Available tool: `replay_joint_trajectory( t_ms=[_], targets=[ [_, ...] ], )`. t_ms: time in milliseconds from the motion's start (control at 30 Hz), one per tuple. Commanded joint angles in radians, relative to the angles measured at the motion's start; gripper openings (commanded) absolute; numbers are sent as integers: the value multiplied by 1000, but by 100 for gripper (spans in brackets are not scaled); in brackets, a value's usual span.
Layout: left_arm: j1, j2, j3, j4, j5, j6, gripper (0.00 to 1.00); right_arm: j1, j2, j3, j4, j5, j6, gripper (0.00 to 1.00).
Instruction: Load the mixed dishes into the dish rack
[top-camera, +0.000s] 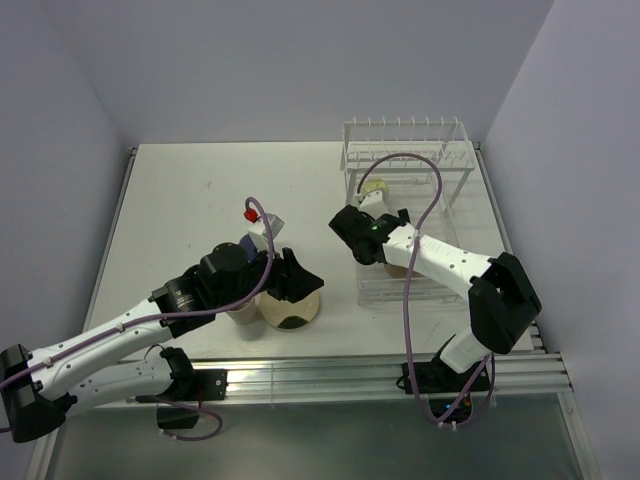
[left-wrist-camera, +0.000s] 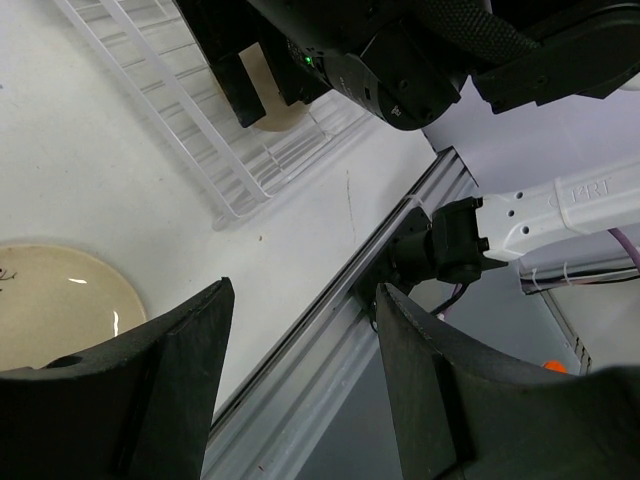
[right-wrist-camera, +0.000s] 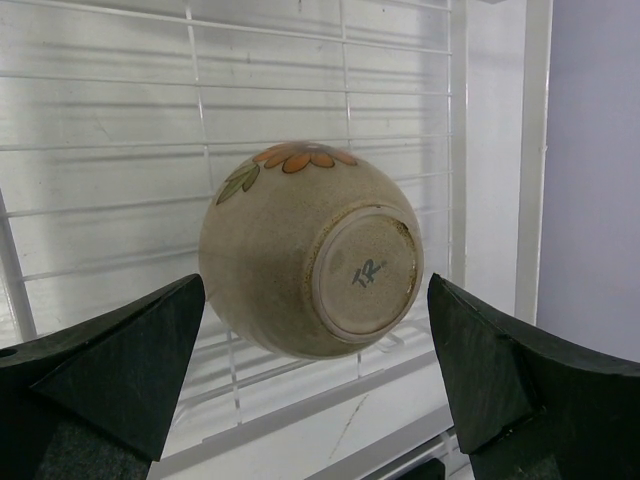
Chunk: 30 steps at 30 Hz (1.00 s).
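**Both hands open, one bowl lying in the rack**

Close to the near edge of the white surface, about midway along it, sits a cream plate with a dark mark. A pale rounded dish sits just beside it on the left, mostly hidden under the left arm. The left hand hangs over the plate's far rim. In the left wrist view its dark fingers are spread wide with nothing between them, and the plate lies low at the left, apart from both.

Just beyond the left wrist a lavender tumbler shows only in part.

The white wire dish rack runs along the right edge of the surface, from the near half to the far right corner. The right hand is held over the rack's left side, its fingers parted. Between them, touching neither, a round tan bowl with an orange flower and a green leaf lies tipped on its side on the grid base, its marked underside facing the wrist camera.

Farther in, a pale yellow-green mug sits inside the rack, near the raised row of upright prongs at the far end. Its handle cannot be made out.
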Motion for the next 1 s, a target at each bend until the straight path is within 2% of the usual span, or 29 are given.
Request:
replay_joint_trajectory(
  t_ms=[0, 100, 200, 233, 300, 333, 400, 433, 967],
  targets=[
    [-4, 1, 37, 46, 15, -7, 65, 4, -43, 53, -44, -1, 62, 100],
    [-4, 4, 39, 50, 20, -7, 65, 4, -82, 51, -81, -38, 98, 91],
    [-4, 4, 37, 52, 20, -7, 65, -1, -162, 5, -72, -103, 127, 76],
    [-4, 4, 36, 54, 20, -7, 65, -4, -181, -10, -49, -157, 132, 60],
    [-4, 6, 34, 57, 20, -7, 65, -19, -228, -47, -37, -196, 145, 38],
    [-4, 6, 33, 58, 23, -9, 65, -24, -242, -56, -38, -212, 152, 18],
    [-4, 10, 31, 60, 26, -9, 65, -28, -245, -68, -47, -215, 159, 8],
    [-4, 9, 30, 60, 26, -10, 64, -28, -250, -76, -49, -218, 159, 0],
    [-4, 4, 16, 20, -1, -12, 65, -51, -182, -162, -20, -204, 179, 0]
  ],
)
